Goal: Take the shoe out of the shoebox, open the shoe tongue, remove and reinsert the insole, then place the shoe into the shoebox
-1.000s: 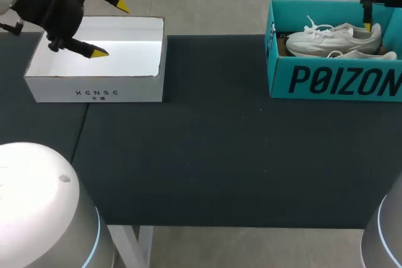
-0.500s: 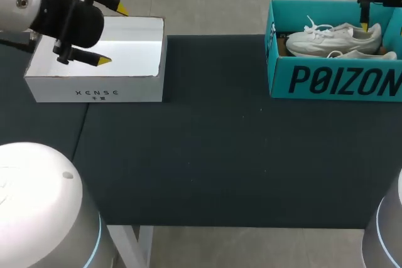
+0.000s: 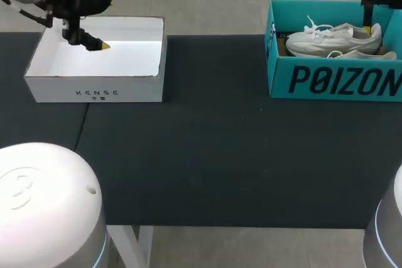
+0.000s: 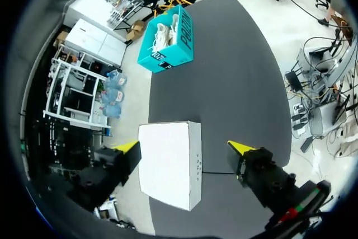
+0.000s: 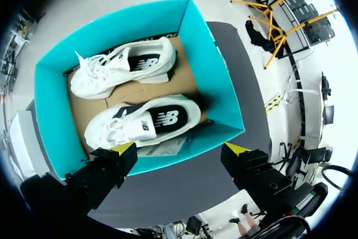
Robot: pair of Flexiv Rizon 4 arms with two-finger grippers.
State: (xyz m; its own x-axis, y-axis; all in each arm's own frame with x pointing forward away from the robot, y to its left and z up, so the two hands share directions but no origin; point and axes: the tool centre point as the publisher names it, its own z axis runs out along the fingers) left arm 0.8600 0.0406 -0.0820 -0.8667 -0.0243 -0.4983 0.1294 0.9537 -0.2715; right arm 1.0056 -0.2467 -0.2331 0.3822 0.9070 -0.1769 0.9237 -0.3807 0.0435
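Our right end effector [image 5: 180, 148] hangs released and spread wide above the teal shoebox [image 5: 217, 79], where the white sneaker [image 5: 142, 122] lies beside its mate [image 5: 126, 65]. Our left end effector [image 4: 185, 146], likewise released, hovers over the white box [image 4: 170, 169] at the bench's [image 3: 220, 142] other end. We judge that on descent the right one could snag the laces [image 5: 109, 130] or drag the light shoebox; both boxes carry black lettering on their sides.
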